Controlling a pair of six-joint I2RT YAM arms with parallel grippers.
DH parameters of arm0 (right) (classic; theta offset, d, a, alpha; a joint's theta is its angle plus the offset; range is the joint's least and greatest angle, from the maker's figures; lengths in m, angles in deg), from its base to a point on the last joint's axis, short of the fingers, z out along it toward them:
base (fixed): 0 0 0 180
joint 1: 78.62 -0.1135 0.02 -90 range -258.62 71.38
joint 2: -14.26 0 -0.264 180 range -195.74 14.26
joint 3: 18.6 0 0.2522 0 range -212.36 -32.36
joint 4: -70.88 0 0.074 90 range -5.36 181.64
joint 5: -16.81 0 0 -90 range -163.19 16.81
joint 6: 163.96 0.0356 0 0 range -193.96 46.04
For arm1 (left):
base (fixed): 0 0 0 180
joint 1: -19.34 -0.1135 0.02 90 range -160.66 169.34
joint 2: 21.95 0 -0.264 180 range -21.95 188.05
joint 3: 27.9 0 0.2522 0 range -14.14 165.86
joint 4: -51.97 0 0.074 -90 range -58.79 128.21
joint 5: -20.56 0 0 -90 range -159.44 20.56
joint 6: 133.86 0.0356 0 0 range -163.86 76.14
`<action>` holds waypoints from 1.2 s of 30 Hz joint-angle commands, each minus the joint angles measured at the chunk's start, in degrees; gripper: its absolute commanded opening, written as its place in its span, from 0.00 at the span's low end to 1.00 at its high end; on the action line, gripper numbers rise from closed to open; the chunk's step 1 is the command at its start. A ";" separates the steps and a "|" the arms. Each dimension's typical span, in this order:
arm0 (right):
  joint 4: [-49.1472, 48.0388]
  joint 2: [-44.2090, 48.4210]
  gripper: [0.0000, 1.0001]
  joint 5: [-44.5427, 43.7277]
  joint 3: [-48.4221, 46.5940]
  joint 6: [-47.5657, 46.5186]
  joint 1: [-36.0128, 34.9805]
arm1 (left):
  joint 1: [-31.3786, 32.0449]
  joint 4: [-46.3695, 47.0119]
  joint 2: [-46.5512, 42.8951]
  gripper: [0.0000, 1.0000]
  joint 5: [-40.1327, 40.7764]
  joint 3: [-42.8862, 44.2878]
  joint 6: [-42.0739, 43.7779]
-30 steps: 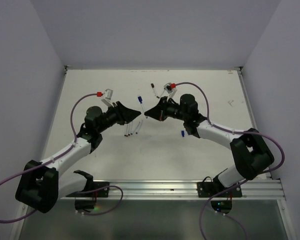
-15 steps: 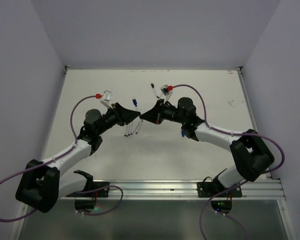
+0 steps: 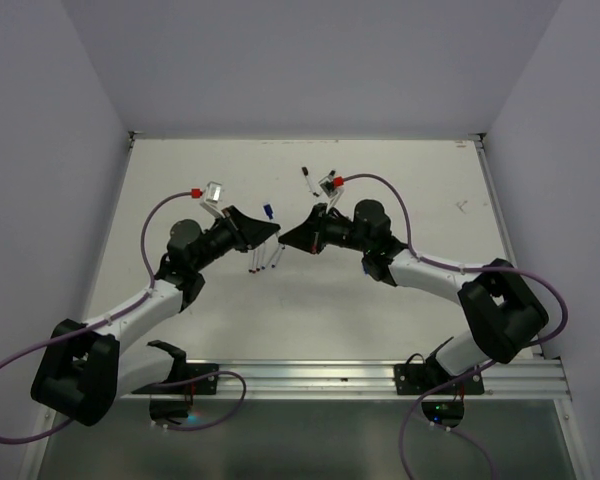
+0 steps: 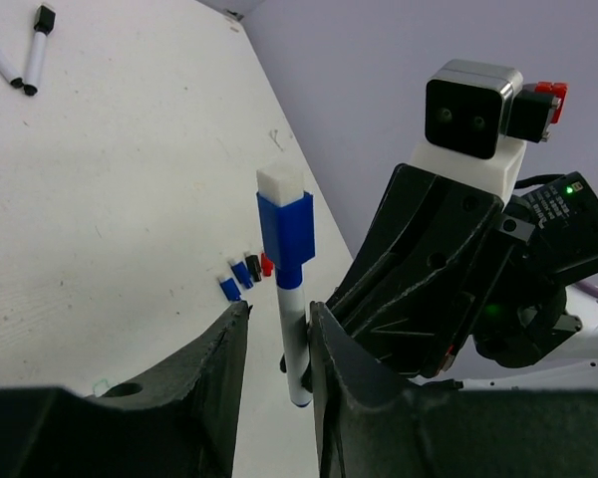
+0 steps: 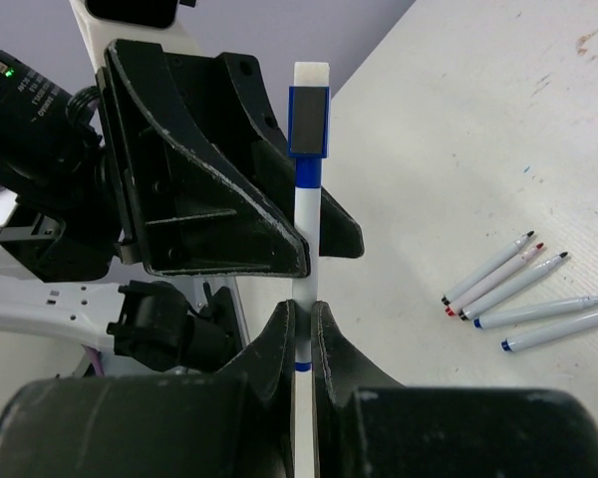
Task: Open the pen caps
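Overhead, my left pincer (image 3: 276, 232) and right pincer (image 3: 285, 238) meet nose to nose at mid-table, and a blue cap (image 3: 267, 210) pokes out just beyond them. Through the left wrist camera the cap is stubby and blue with a white plug on top, seated on its pen (image 4: 294, 344). My left fingers (image 4: 214, 383) stand apart either side of the barrel. Four loose caps (image 4: 247, 274), blue, black and red, lie together on the table beyond. From the right wrist, my right pincer is clamped on the white barrel below the cap, and uncapped pens (image 5: 523, 289) lie to one side.
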 commanded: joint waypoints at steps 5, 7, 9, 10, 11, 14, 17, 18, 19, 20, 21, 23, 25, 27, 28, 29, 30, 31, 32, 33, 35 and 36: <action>-5.57 -0.75 0.00 0.32 1.66 1.26 -0.72 | -0.27 7.45 -0.35 0.23 -2.15 -0.86 -3.81; -6.63 -1.19 0.00 0.14 1.66 1.79 -0.80 | -0.27 9.29 0.44 0.23 -2.94 -0.95 -4.69; -7.16 -1.54 0.00 0.23 1.40 2.14 -1.07 | -0.27 10.35 0.88 0.23 -4.00 -1.04 -5.66; -7.33 -1.63 0.00 0.23 1.40 2.31 -1.15 | -0.27 10.97 0.97 0.23 -4.26 -1.30 -5.75; -7.86 -1.64 0.00 0.14 1.40 2.58 -1.16 | -0.27 10.89 1.06 0.24 -4.44 -1.21 -5.75; -9.09 -1.90 0.00 -0.03 1.40 3.46 -1.42 | -0.27 10.89 0.97 0.25 -4.70 -1.39 -5.75; -9.97 -1.99 0.00 -0.21 1.66 4.07 -1.42 | -0.27 10.97 0.80 0.18 -4.88 -1.56 -5.58; -10.15 -1.81 0.00 -0.38 2.01 4.34 -1.51 | -0.27 10.97 0.80 0.15 -4.97 -1.48 -5.58; -10.76 -1.64 0.00 -0.38 2.19 4.42 -1.51 | -0.27 11.15 0.80 0.08 -5.14 -1.56 -5.66; -10.76 -1.64 0.00 -0.30 2.19 4.77 -1.51 | -0.27 11.32 0.88 0.00 -5.58 -1.56 -5.49; -10.24 -1.64 0.00 -0.30 1.67 4.78 -1.51 | -0.27 11.41 0.97 0.00 -5.67 -1.56 -5.40; -1.58 -0.24 0.03 -2.39 0.09 1.72 -1.51 | -0.27 10.80 0.89 0.00 -6.19 -1.39 -4.27; 10.34 1.52 0.20 -5.47 -2.81 -2.50 -1.51 | -0.36 7.66 0.62 0.00 -6.20 -0.43 -2.60; 16.63 4.94 0.31 -11.41 -4.13 -7.33 -1.51 | -0.27 5.10 -0.34 0.00 -5.76 0.19 0.83; 19.53 6.09 0.33 -12.85 -4.66 -9.09 -1.51 | -0.27 1.87 -0.69 0.00 -5.41 1.06 2.15; 24.52 6.88 0.34 -14.08 -5.36 -11.89 -1.51 | -0.27 0.09 -1.39 0.00 -4.54 1.60 4.68; 26.83 8.11 0.34 -15.23 -6.94 -13.23 -1.51 | -0.27 -1.66 -1.66 0.00 -4.00 2.04 6.01; 29.99 8.38 0.34 -15.33 -7.82 -15.76 -1.51 | -0.27 -3.77 -1.84 0.00 -3.83 2.65 7.07; 31.41 8.47 0.34 -15.24 -8.88 -16.92 -1.51 | -0.36 -4.31 -2.10 0.00 -3.91 2.74 8.39; 33.16 8.21 0.34 -15.41 -11.58 -17.98 -1.51 | -0.27 -4.40 -2.10 0.00 -4.26 2.83 8.66; 37.39 7.68 0.35 -15.42 -14.32 -20.00 -1.42 | -0.27 -4.41 -2.02 0.00 -5.57 2.92 9.27; 37.49 7.25 0.36 -14.98 -15.90 -20.18 -1.51 | -0.27 -3.62 -1.93 0.00 -6.19 2.92 9.28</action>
